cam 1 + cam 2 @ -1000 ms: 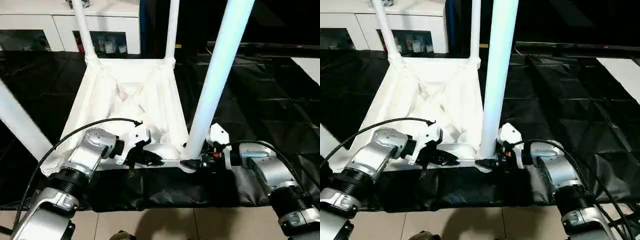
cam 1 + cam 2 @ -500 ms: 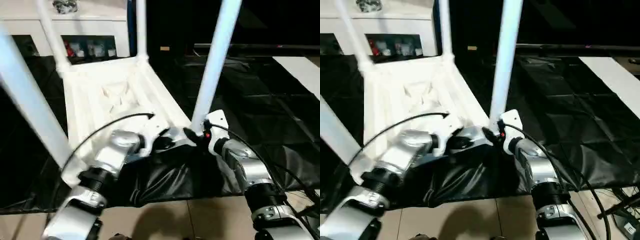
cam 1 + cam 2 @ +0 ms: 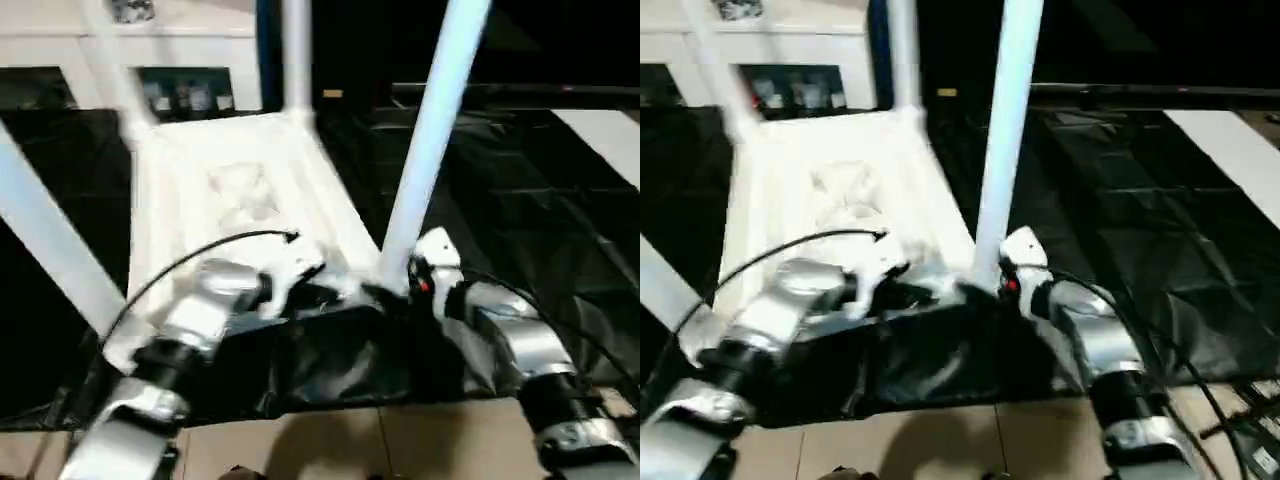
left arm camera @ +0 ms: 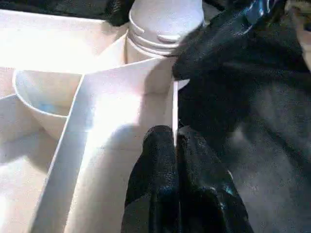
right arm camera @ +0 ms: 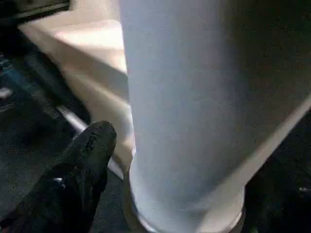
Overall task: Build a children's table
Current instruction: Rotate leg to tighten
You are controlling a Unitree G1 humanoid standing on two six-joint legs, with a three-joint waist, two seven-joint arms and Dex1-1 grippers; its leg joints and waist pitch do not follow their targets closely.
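The white children's table (image 3: pixel 230 190) lies upside down on a black sheet, ribbed underside up, with four legs standing in its corner sockets. My left gripper (image 4: pixel 176 145) is shut on the thin near rim of the top (image 4: pixel 174 97), beside the near right corner socket. My right gripper (image 3: pixel 392 295) is at the base of the near right leg (image 3: pixel 430 130). In the right wrist view one black finger (image 5: pixel 87 160) stands a little off that leg (image 5: pixel 189 97) where it meets the socket, and the other finger is mostly hidden behind it. The near left leg (image 3: pixel 45 240) rises at the left.
A white cabinet with glass doors (image 3: pixel 190 90) stands behind the table. The black sheet (image 3: pixel 520 180) (image 3: pixel 340 350) covers the floor and bunches up below my grippers. Beige tiles (image 3: pixel 400 440) show nearest me. A pale patch (image 3: pixel 610 130) lies at the far right.
The table has turned, its far end swinging to the left. Both grippers keep their places at the near rim and the leg base. The black sheet now bunches up in front of them.
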